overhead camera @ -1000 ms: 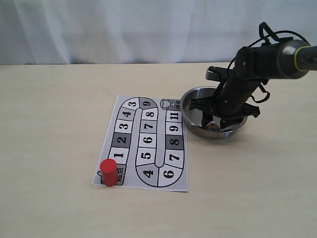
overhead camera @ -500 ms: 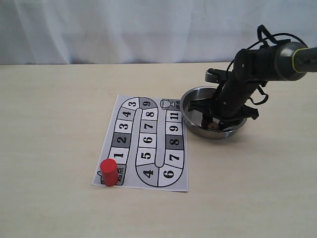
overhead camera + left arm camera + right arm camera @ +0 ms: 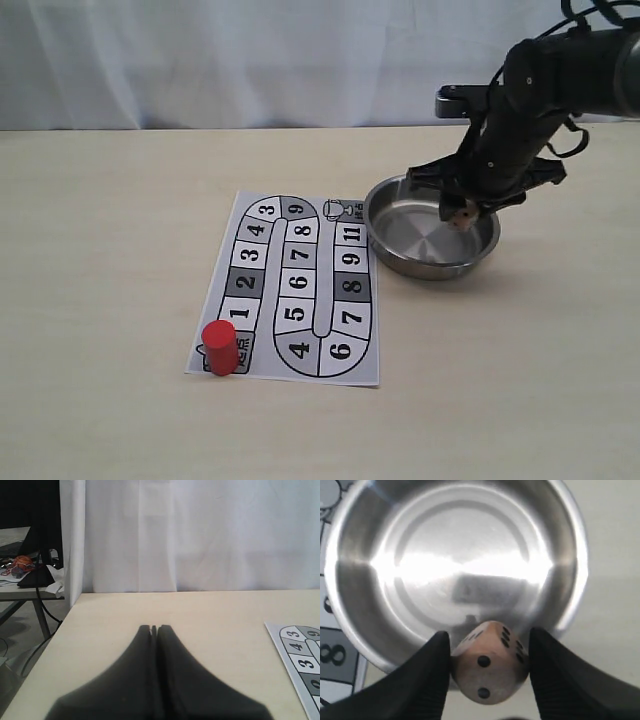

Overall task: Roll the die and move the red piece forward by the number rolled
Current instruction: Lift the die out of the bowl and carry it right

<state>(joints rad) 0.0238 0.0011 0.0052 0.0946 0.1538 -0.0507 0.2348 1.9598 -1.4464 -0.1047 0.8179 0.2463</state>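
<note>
The pale tan die [image 3: 490, 667] with dark pips is clamped between the fingers of my right gripper [image 3: 489, 650], lifted above the steel bowl [image 3: 350, 615]. From the exterior view, that gripper [image 3: 461, 214] hangs over the bowl [image 3: 385, 252] with the die [image 3: 462, 216] at its tip. The red piece [image 3: 220, 347] stands upright on the start square at the near left corner of the printed board [image 3: 294, 287]. My left gripper [image 3: 154, 628] is shut on nothing over bare tabletop, left of the board [image 3: 300, 655]; the exterior view leaves it out.
A white curtain [image 3: 250, 60] runs behind the table. In the left wrist view the table's left edge [image 3: 50, 640] drops off beside a side table with clutter [image 3: 25, 567].
My right gripper has risen out of the bowl with the die in it. The red piece and board have not moved.
</note>
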